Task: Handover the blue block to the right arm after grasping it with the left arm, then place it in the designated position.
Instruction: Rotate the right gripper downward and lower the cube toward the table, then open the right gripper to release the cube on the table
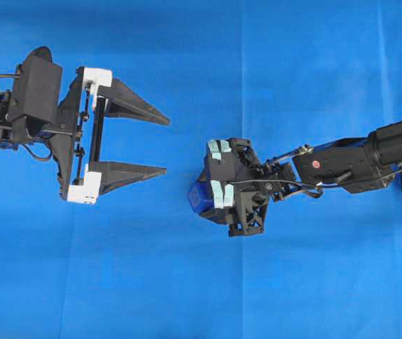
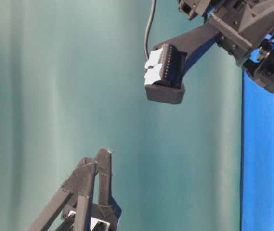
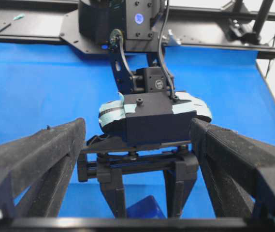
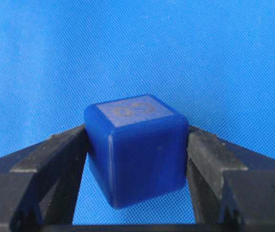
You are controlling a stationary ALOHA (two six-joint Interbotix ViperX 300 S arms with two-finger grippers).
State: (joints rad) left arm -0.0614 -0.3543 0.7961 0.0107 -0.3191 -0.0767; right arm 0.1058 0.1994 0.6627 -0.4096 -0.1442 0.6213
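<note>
Robot lab: blue cloth (image 1: 271,63) tabletop; black mounting frame (image 3: 31,26) behind

In the overhead view the block (image 1: 198,195) is mostly hidden under the right gripper (image 1: 211,201), whose fingertips show on either side of it. In the left wrist view only a corner of the block (image 3: 146,209) is shown, cut by the lower edge. The left arm (image 1: 34,106) is cut off at the frame's edge

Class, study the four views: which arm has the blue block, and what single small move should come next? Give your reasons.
The right gripper is shut on the blue block, while the left gripper stands open and apart. The handover looks done, so the next move is probably lowering the block toward the blue cloth for placement.
</note>
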